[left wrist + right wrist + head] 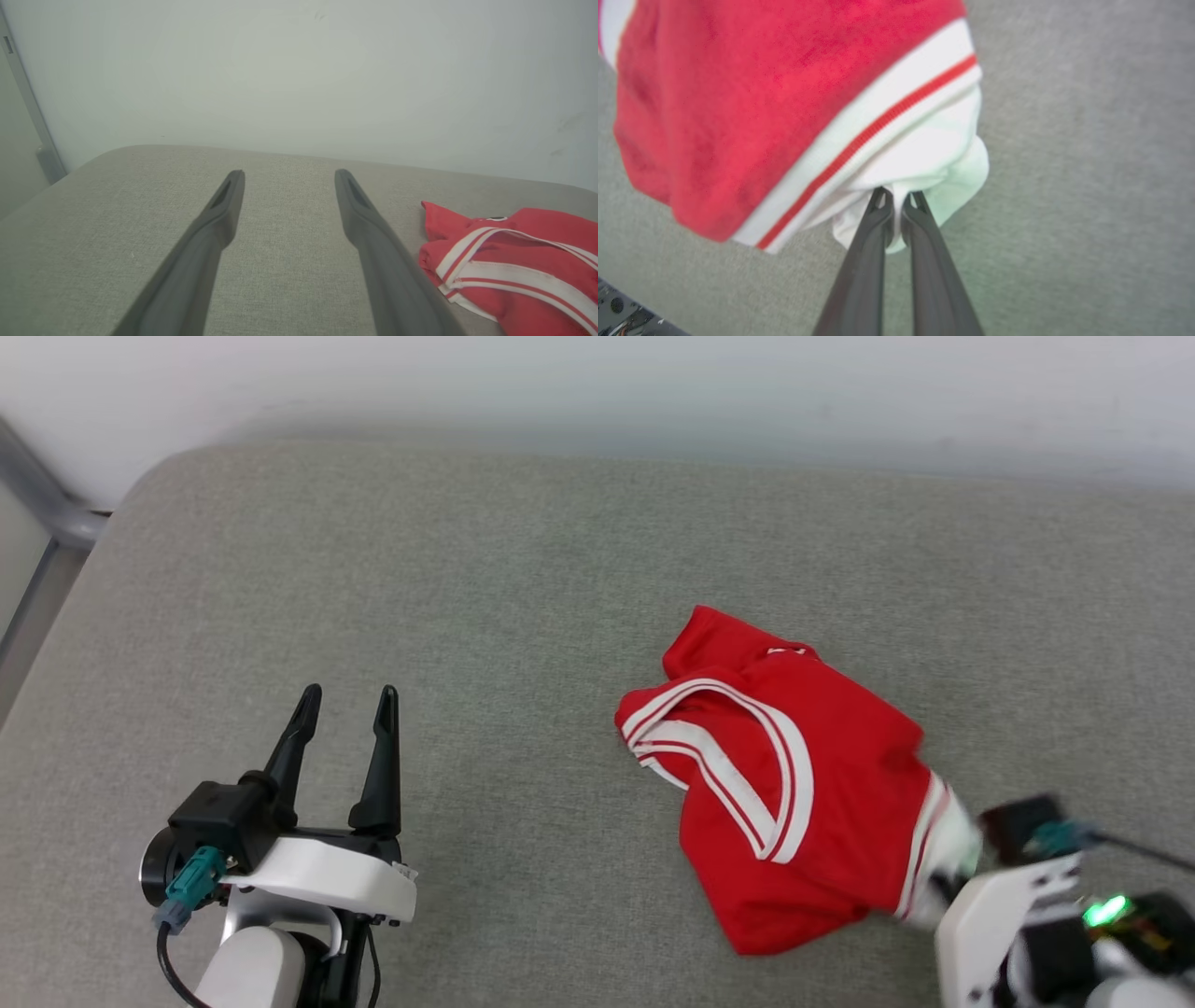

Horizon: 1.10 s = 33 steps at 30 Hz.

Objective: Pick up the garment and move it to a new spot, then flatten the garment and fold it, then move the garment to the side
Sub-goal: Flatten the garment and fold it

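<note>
The garment (pixel 803 775), a red shirt with white-and-red striped trim, lies crumpled on the grey cushion at centre right. Its white sleeve (pixel 924 154) is pinched between the two dark fingers of my right gripper (pixel 896 198), which is shut on it at the garment's lower right corner. In the head view that gripper (pixel 943 882) is mostly hidden by the cloth and its own wrist. My left gripper (pixel 345 695) stands open at the lower left, well clear of the garment, fingers pointing away. From the left wrist, the garment (pixel 514 261) lies to the right of the open gripper (pixel 287 179).
A wide grey fabric cushion (pixel 485 579) carries everything, with a pale wall (pixel 597 383) behind it. A grey metal frame (pixel 42 495) runs past the cushion's far left corner.
</note>
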Tool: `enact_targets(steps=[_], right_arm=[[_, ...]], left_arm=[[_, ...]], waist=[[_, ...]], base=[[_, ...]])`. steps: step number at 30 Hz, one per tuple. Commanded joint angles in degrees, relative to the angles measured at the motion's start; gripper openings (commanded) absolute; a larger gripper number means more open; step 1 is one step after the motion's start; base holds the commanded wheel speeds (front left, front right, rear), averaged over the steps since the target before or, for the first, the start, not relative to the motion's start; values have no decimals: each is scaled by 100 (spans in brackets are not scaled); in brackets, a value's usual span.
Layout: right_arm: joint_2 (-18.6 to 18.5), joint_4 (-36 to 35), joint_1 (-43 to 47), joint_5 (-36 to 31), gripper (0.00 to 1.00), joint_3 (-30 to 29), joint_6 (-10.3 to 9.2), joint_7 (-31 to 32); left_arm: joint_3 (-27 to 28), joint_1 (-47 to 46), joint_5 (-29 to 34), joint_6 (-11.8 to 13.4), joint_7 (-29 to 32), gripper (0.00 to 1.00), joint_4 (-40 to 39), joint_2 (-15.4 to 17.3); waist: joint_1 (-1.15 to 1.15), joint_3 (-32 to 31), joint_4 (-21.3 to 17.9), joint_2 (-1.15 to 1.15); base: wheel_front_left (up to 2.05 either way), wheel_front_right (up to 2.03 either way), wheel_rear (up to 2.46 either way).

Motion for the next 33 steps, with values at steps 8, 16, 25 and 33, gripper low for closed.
enact_targets(steps=[8,16,25,33], right_arm=[[-5,-362,-769,-802,0,-1182,-10,-945],[197,251,-517,-911,0,-2584,-9,-1102],[463,1477,-325,-645,100,-2842,-9,-2075],[557,1435,-320,-197,100,-2544,-9,-4084]], left_arm=[[143,84,120,-104,-17,100,30,-82],[222,149,169,-170,-17,100,73,-145],[272,232,189,-212,-17,100,192,-163],[277,436,183,-174,-12,100,260,-117]], waist=[[0,-188,-270,0],[0,-233,-351,0],[0,-362,-350,0],[0,-673,-404,0]], base=[[0,0,0],[0,0,0],[0,0,0],[0,0,0]])
